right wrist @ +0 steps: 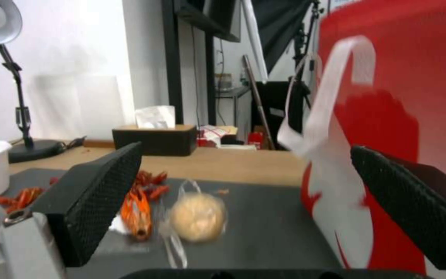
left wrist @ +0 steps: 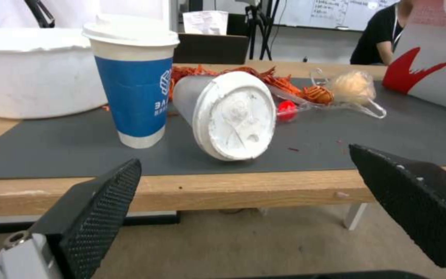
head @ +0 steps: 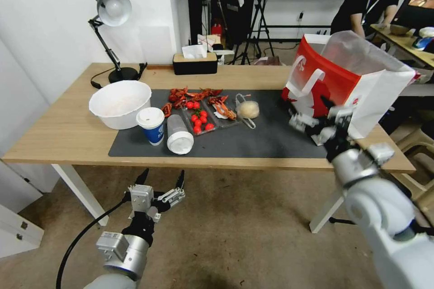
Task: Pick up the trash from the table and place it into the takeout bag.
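On mat (head: pixel 266 140): 2 cups (head: pixel 151 125), 1 bun (head: pixel 248 109).

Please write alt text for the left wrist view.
The open left hand faces the table edge, where a clear white-lidded cup lies on its side beside an upright blue-white paper cup on the dark mat.

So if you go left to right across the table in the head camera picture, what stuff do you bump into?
Lamp → white bowl → blue paper cup → tipped clear cup → bagged bun → takeout bag.
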